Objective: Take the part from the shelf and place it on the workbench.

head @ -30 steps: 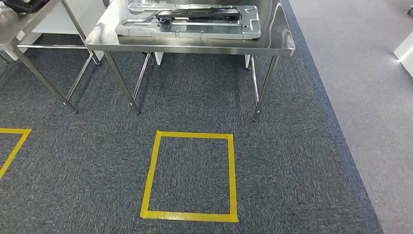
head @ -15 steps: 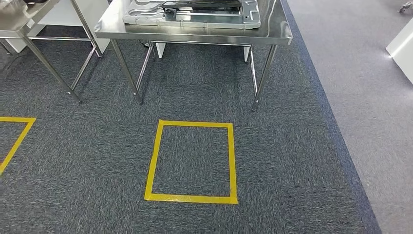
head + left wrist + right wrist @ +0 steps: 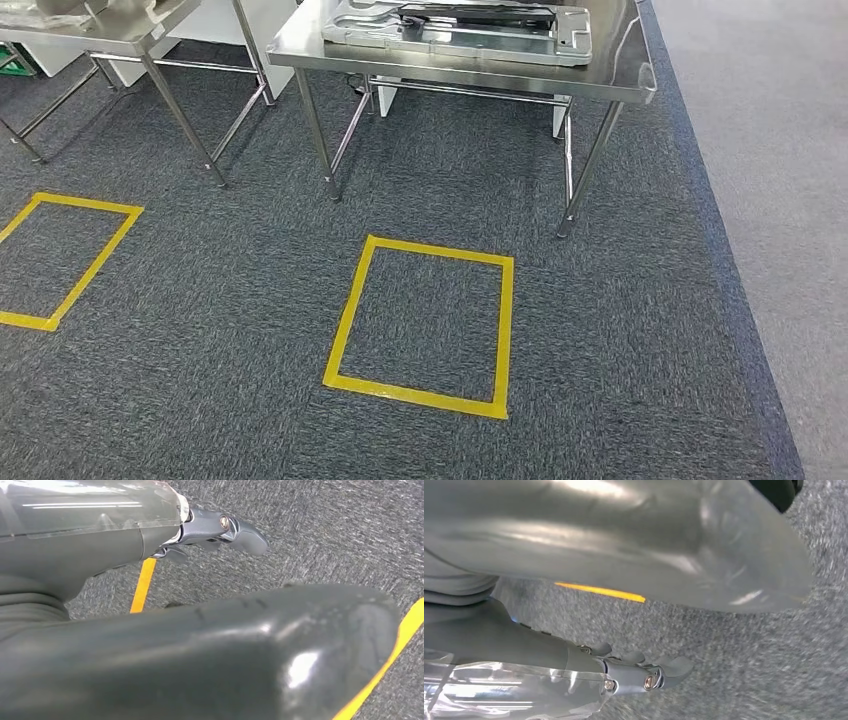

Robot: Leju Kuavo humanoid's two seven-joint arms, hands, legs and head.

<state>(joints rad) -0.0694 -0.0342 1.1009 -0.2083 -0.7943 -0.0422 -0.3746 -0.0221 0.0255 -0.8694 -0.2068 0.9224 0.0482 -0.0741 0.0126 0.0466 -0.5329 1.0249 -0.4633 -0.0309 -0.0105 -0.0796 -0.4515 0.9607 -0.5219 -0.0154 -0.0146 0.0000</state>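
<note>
Hands hung empty, left hand (image 3: 220,530) and right hand (image 3: 644,672) loosely uncurled; the robot was backing off and turning left, away from the yellow square (image 3: 425,325) before the workbench (image 3: 620,80).

The carpet (image 3: 200,400) is speckled dark blue-grey, marked with yellow tape squares (image 3: 424,325); a paler grey floor strip (image 3: 780,150) runs alongside. The steel tables (image 3: 620,85) are shiny silver, and the tray-like part (image 3: 470,38) is silver-grey with what seems a black piece on top.
</note>
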